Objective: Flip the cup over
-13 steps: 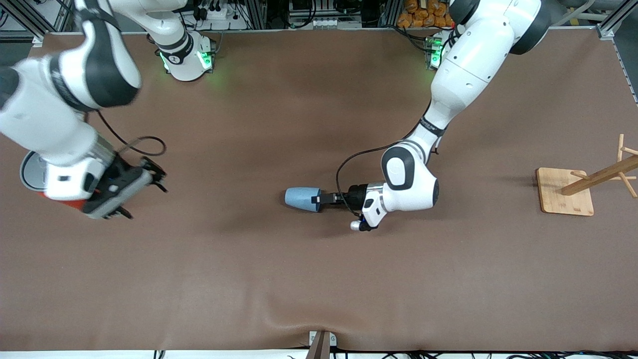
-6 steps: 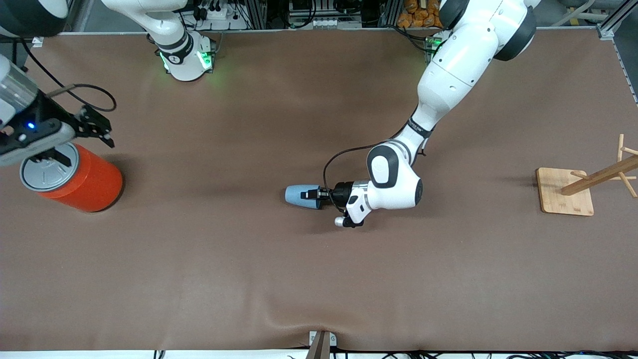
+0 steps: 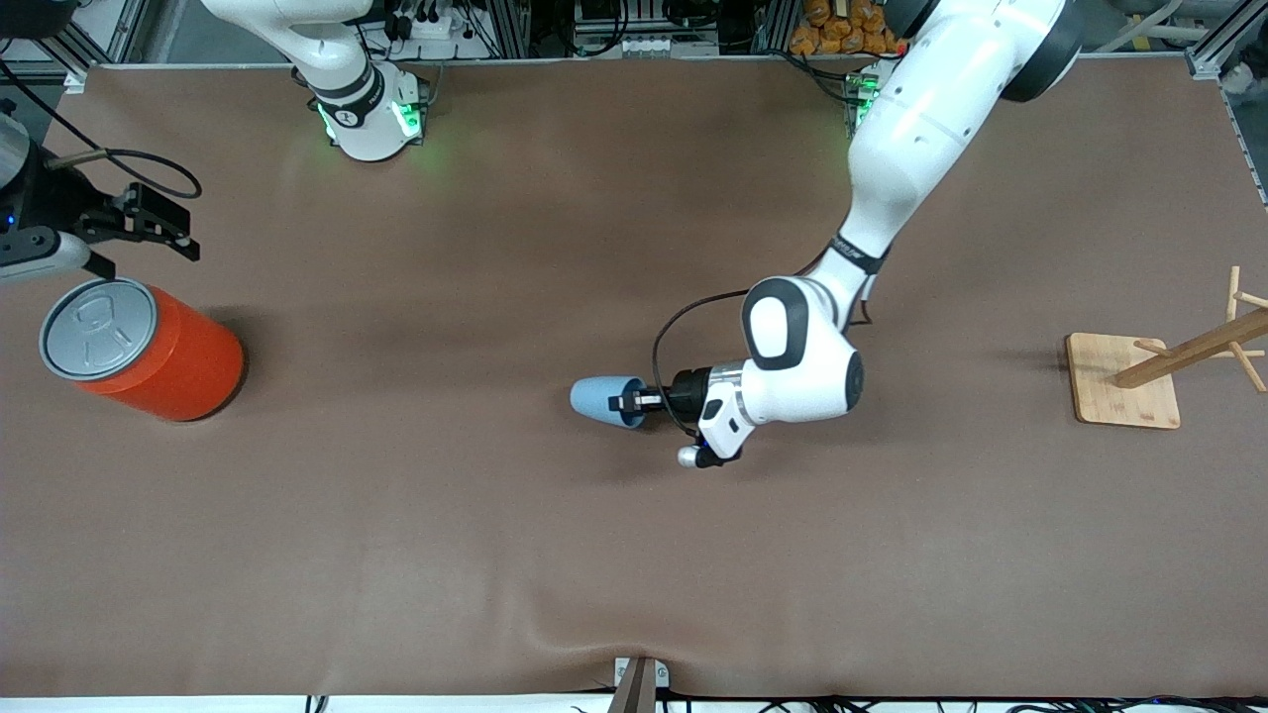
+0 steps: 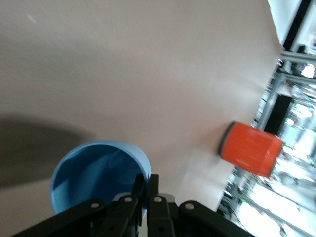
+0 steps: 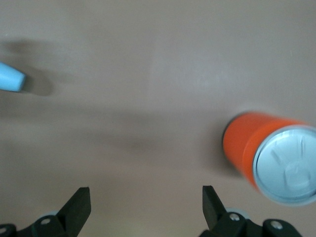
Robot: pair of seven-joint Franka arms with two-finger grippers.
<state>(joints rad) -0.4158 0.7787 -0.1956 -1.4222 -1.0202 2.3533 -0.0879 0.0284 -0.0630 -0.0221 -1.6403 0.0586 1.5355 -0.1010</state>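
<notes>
Your left gripper [image 3: 626, 402] has just pinched the cup [image 3: 602, 399] rim mid-table, tilting it slightly, so the flip is starting; your right gripper [image 3: 119, 236], spread empty, has retreated above the orange can [image 3: 139, 352].

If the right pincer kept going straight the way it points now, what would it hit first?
Probably bare table. The right pincer hangs open near the right arm's end, and in its wrist view the gap between its fingers frames only brown surface. The can sits off to one side and the cup to the other, though depth is unclear.
</notes>
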